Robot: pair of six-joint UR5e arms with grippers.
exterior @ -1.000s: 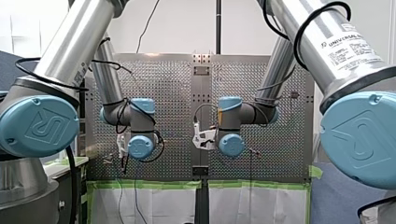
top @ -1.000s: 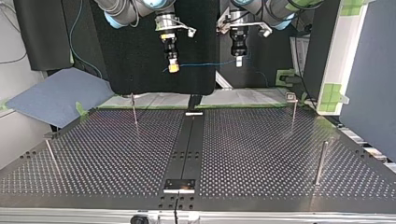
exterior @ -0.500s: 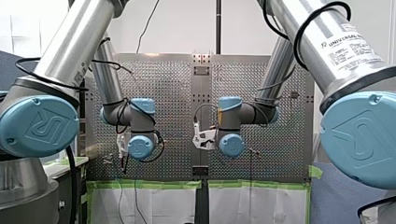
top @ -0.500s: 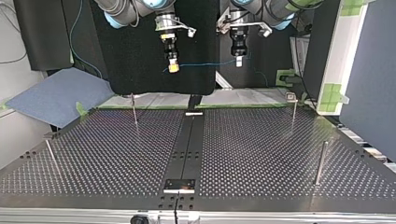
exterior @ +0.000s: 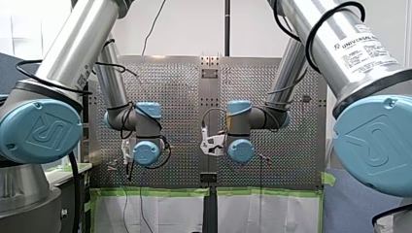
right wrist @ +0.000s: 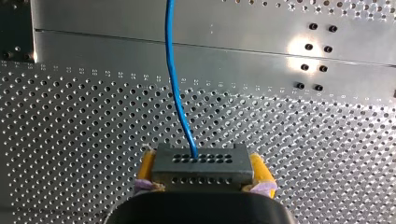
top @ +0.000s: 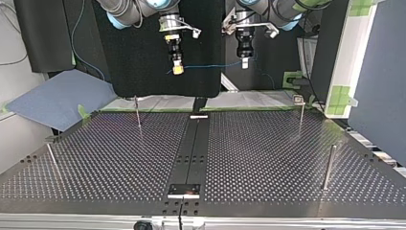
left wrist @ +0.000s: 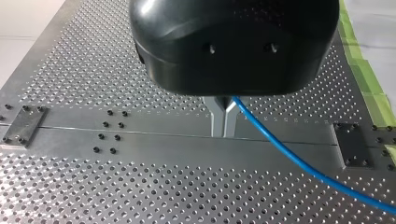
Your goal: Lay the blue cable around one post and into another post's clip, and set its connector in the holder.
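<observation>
Front view: right arm (exterior: 335, 39) reads "UNIVERSAL"; right hand (right wrist: 203, 171) clamps the connector (right wrist: 201, 158), left hand (left wrist: 223, 120) pinches the blue cable (left wrist: 289, 156).

My left arm (exterior: 73, 43) and my right arm (exterior: 335, 43) reach in over the worktop (top: 268, 153) from the sides and bend toward the middle. Their wrists (exterior: 146, 153) sit side by side, a little apart. My left pincer (top: 245, 62) hangs high over the worktop and points down. Its two metal fingers (left wrist: 217, 119) are pressed together on the blue cable (left wrist: 299, 158). My right pincer (top: 177, 68) hangs about as high and points down too. Its yellow pads (right wrist: 259, 170) squeeze the connector (right wrist: 201, 163) from both sides.
</observation>
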